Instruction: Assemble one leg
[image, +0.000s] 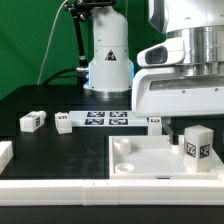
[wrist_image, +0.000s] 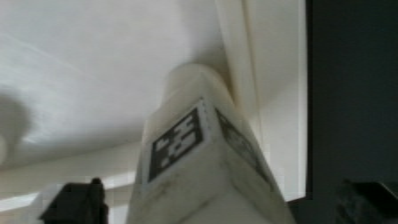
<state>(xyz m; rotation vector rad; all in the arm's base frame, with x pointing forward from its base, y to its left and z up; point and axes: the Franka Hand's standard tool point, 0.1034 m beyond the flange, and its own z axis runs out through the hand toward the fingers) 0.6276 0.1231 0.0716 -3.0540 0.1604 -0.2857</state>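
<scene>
Near edge: a white rail (image: 60, 190) runs along the bench's front edge, closest to the camera in the exterior view.
Panel: the large white square panel (image: 150, 160) lies flat just behind that rail, toward the bench's front corner on the exterior view's right; a round socket shows at its near-left corner.
Standing leg: one leg (image: 197, 142) stands upright on the panel's near corner on the exterior view's right, a black-and-white tag on the face turned to the camera. Its base touches the panel.
Wrist view of the leg: the same leg (wrist_image: 196, 140) fills the middle of the picture, tagged face showing, with the panel's white surface (wrist_image: 89, 70) behind it and the black bench (wrist_image: 356, 90) beside.
Gripper: the gripper (image: 190, 122) hangs directly above the leg. Dark fingertips (wrist_image: 75, 200) show at either side of the leg, well apart from it, so the fingers look spread rather than clamped on the block.
Other legs: a second leg (image: 32, 121) lies on the black bench toward the exterior view's left, a third leg (image: 63, 123) just beside the marker board's end.
Marker board: the marker board (image: 108, 120) lies flat mid-bench, behind the panel.
Back edge: the arm's white base (image: 108, 60) stands there.
</scene>
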